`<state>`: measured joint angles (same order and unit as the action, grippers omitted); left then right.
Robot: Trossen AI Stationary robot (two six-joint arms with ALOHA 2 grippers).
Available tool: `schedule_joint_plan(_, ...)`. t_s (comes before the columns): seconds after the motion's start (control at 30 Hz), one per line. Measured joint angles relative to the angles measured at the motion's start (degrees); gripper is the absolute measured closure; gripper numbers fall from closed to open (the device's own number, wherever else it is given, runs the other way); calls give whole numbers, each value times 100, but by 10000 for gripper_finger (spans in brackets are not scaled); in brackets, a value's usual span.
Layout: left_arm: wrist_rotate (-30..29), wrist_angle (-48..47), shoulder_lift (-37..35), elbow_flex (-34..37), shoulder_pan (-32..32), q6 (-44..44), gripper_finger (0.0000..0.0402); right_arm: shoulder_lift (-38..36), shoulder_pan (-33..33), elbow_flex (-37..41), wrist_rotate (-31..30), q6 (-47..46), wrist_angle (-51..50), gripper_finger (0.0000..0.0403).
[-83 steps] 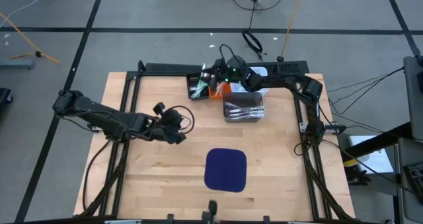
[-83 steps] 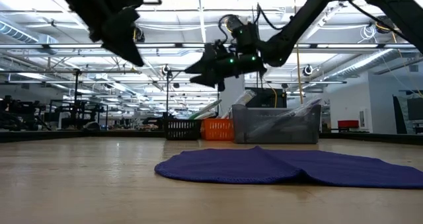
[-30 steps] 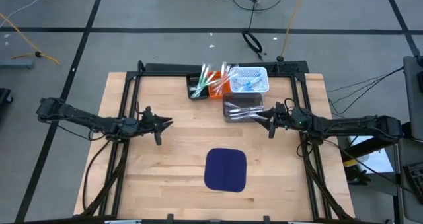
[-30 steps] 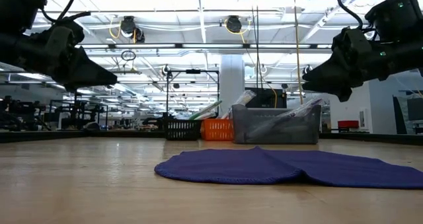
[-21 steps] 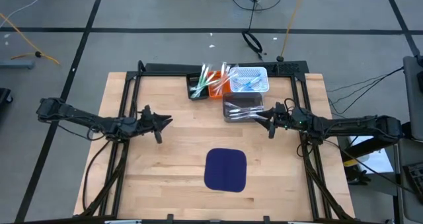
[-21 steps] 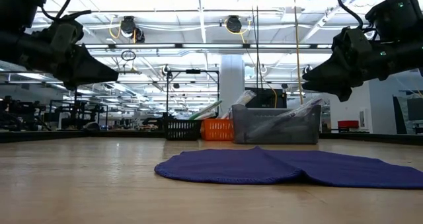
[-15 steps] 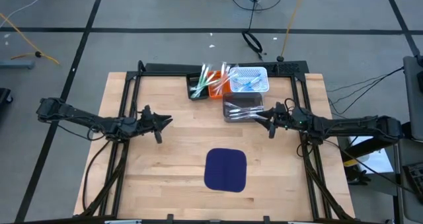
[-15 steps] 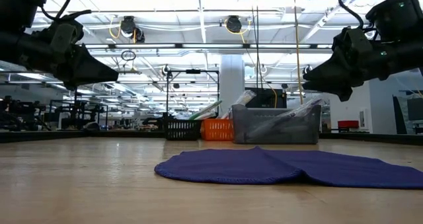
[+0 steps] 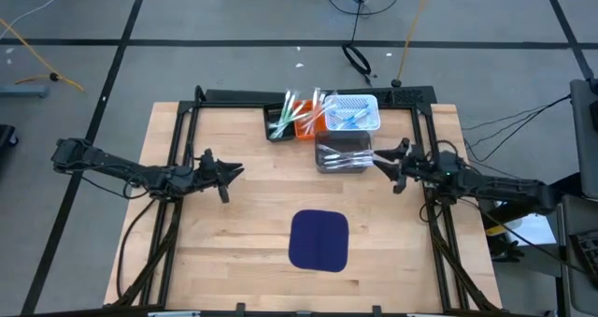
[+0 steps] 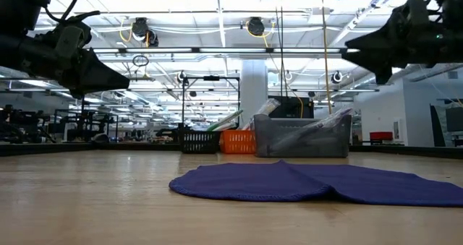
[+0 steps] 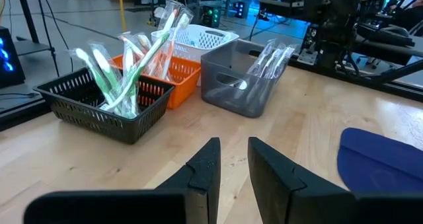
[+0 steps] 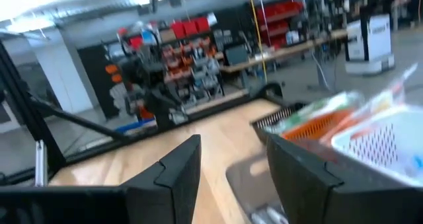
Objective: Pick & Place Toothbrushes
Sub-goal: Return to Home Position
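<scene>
The toothbrushes sit in bins at the table's far middle. Green ones [image 11: 114,85] stand slanted in a black basket [image 9: 277,125], others in an orange bin [image 11: 173,71] and a white basket [image 9: 352,112]. Wrapped white ones [image 11: 268,57] lean on the rim of a grey bin [image 9: 343,154]. My left gripper [image 9: 230,172] hovers open, left of the bins, pointing toward the table's right; nothing is between its fingers [image 11: 206,166]. My right gripper [image 9: 381,162] hangs open in the air just right of the grey bin, also holding nothing.
A dark blue rounded mat [image 9: 320,239] lies flat at the table's near middle. Black frame rails [image 9: 177,149] run along the table's left, far and right sides. Bare wood stretches between the two grippers and the mat.
My right gripper has drawn back from above the bins toward the table's right edge, its fingers tipping upward; it stays open. My left gripper has kept still.
</scene>
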<state>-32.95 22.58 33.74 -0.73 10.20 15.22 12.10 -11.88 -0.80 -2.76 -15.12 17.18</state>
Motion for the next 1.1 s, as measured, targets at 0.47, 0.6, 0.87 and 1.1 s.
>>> schedule_joint_plan(0.47,6,1,0,0,1,-1,325,-1119,-2,0,-12,1139,-287,238)
schedule_joint_plan(0.6,7,3,0,0,2,0,325,-1124,-2,0,-11,1137,-255,238)
schedule_joint_plan(0.87,5,-1,0,0,2,0,325,-1121,-2,0,-13,1137,-240,238)
schedule_joint_plan(1.1,4,-2,-2,0,2,0,325,-1121,-2,0,-13,1136,-244,238)
